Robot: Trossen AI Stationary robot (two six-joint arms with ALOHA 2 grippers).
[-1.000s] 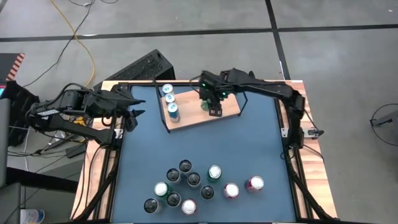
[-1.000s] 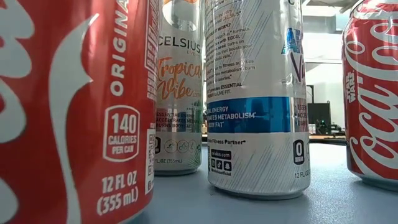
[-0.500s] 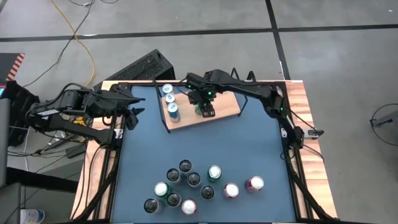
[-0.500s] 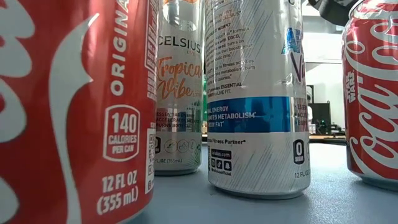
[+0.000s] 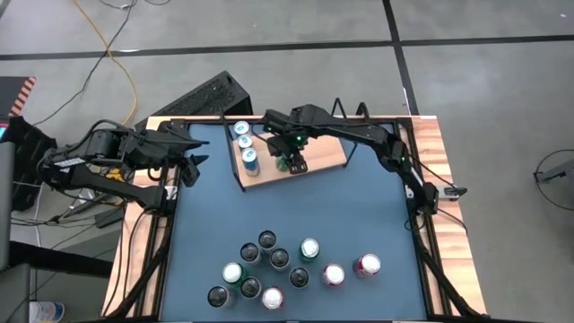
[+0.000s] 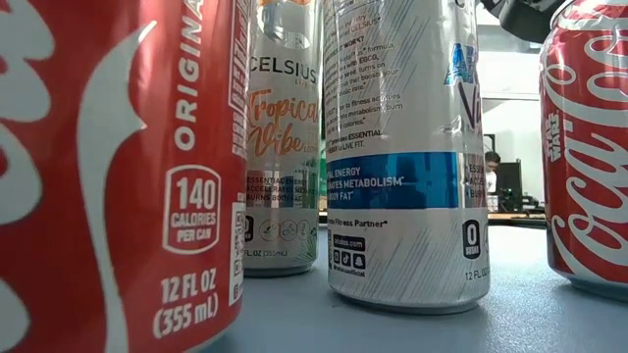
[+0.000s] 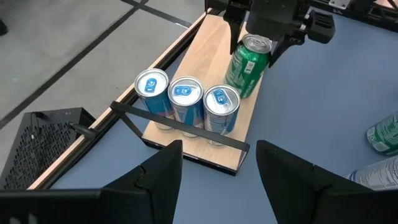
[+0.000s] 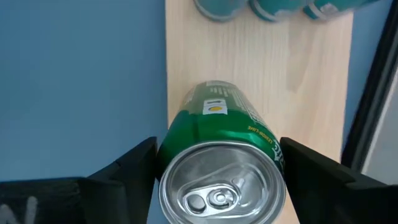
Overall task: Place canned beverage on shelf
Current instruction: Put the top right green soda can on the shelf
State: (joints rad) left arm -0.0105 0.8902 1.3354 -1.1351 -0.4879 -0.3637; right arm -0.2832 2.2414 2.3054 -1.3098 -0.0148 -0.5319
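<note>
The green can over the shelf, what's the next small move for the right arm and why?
Probably lower it and straighten it. The right tool holds the green can tilted over the shelf, beside the three blue cans; whether its base touches the board is unclear.

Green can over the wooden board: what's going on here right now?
The right gripper holds the green can tilted, its base at the shelf edge, next to a row of three blue cans already standing there. The left gripper waits open at the table's left side. About ten more cans stand grouped on the blue tabletop.
</note>
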